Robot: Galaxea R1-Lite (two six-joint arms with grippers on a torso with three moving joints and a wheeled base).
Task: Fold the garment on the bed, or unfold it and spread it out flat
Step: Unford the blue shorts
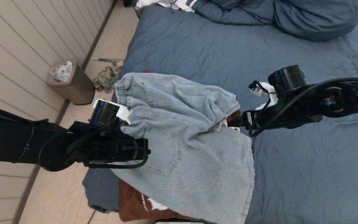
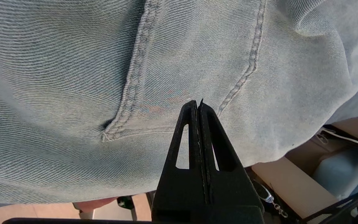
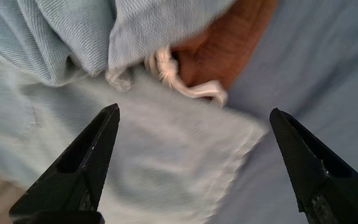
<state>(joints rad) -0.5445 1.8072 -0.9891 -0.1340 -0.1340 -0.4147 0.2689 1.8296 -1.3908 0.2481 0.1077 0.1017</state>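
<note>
The garment, light-blue denim shorts (image 1: 179, 124), lies rumpled and partly folded over near the left edge of the bed (image 1: 291, 174). My left gripper (image 2: 197, 104) is shut, its tips against the denim (image 2: 73, 77) by a pocket seam, with no cloth visible between the fingers. In the head view the gripper's own body hides those tips. My right gripper (image 3: 194, 110) stands open just above a frayed hem corner of the shorts (image 3: 154, 149), at the garment's right side (image 1: 233, 122). A rust-brown cloth (image 1: 135, 202) lies under the denim.
A white drawstring (image 3: 179, 81) shows beside the rust-brown cloth (image 3: 228, 46). Heaped blue bedding (image 1: 291, 15) and a white striped cloth (image 1: 166, 3) lie at the far end. On the floor to the left stand a brown bin (image 1: 71, 82) and some clutter (image 1: 106, 79).
</note>
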